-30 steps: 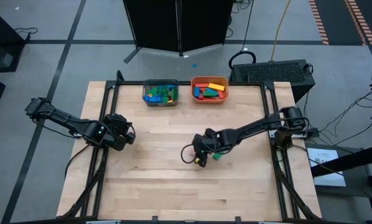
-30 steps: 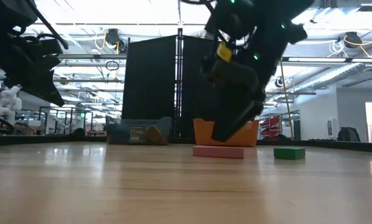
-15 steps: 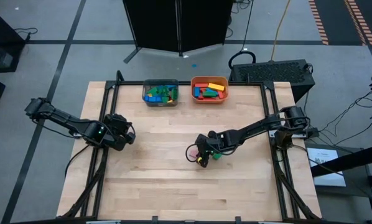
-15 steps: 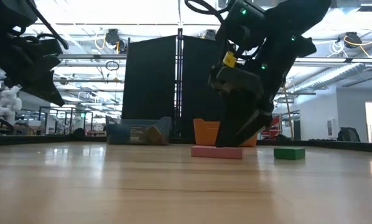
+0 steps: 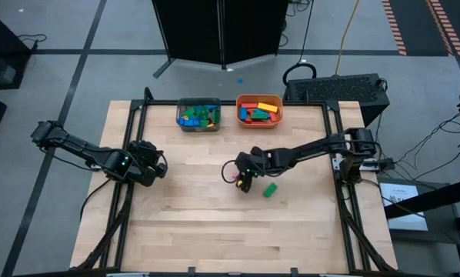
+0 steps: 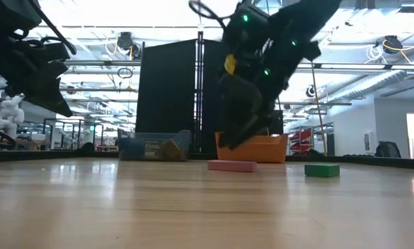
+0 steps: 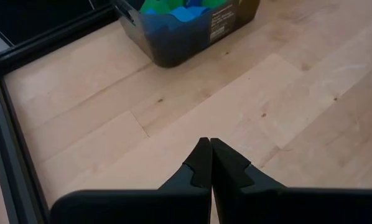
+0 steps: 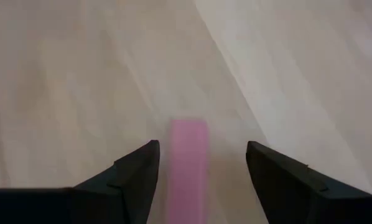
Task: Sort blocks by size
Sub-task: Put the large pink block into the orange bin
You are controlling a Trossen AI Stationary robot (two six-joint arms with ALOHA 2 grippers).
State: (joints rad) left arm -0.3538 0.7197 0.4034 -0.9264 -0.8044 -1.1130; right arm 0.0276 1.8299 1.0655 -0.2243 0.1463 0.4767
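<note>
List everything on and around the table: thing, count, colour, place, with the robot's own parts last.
Flat pink rectangular block: one, pink, mid-table, lying between the right gripper's open fingers without being held.
Small green block: one, green, on the bare wood beside the pink block, toward the right side.
Grey plastic bin: one, grey, far edge of the table, holding green, blue and yellow blocks.
Orange plastic bin: one, orange, right of the grey bin, holding red, yellow, green and blue blocks.
Wooden table: one, light wood with a black frame.
Left gripper: shut, empty, waiting at the table's left side.
Right gripper: open, over the pink block.
</note>
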